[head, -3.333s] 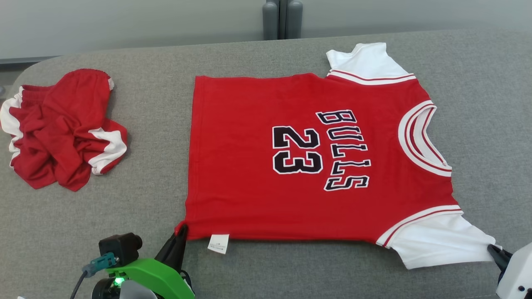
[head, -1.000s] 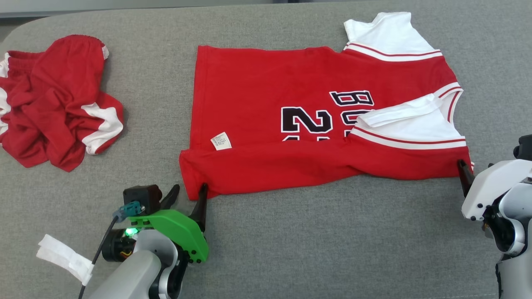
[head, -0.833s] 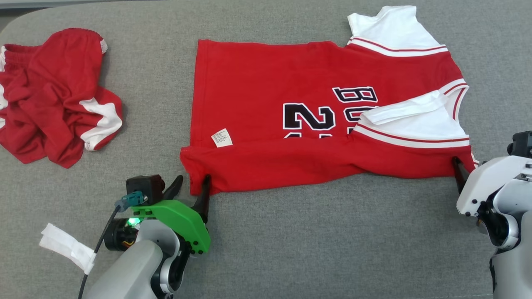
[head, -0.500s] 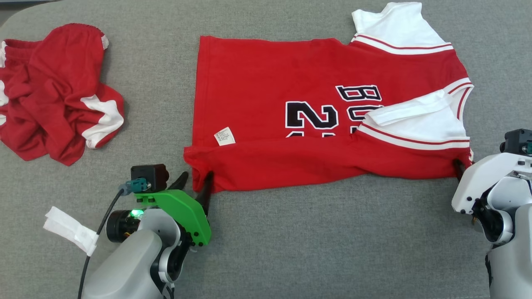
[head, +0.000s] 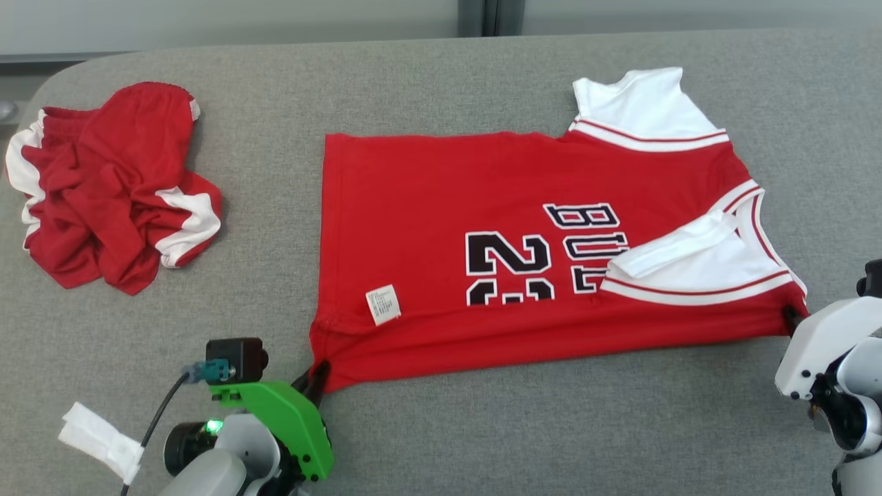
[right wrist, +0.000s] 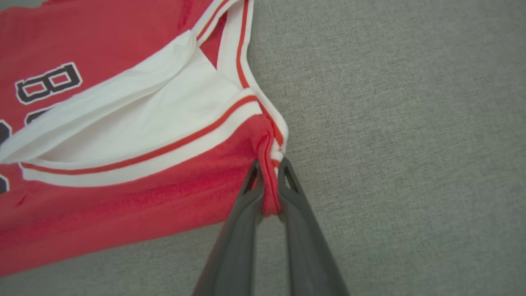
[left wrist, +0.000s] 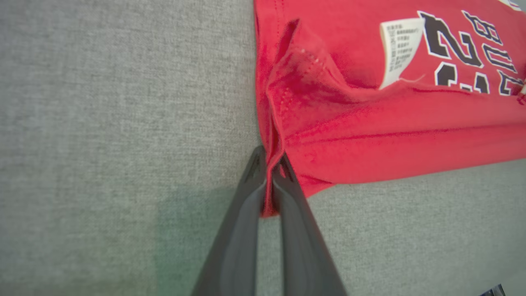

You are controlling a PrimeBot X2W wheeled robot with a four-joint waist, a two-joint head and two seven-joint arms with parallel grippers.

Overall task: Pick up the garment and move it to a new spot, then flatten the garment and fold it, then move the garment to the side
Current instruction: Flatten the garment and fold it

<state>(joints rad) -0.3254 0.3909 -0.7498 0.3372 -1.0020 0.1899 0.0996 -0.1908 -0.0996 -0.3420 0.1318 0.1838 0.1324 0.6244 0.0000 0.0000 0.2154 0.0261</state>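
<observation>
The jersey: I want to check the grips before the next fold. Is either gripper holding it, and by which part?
Both hold the jersey. The left gripper pinches the folded edge at the hem corner, and the right gripper pinches it at the collar end.

We see bright, even, diffuse light over the grey table in the head view, where the jersey casts just a thin soft shadow along its near edge and the weave reads sharp. In the left wrist view a broad faint shadow (tinged green) lies on the table beside the left gripper, whose fingers blur toward the bottom edge. In the right wrist view we find the right gripper equally soft near the lens, and the saturated red smears the fine folds
</observation>
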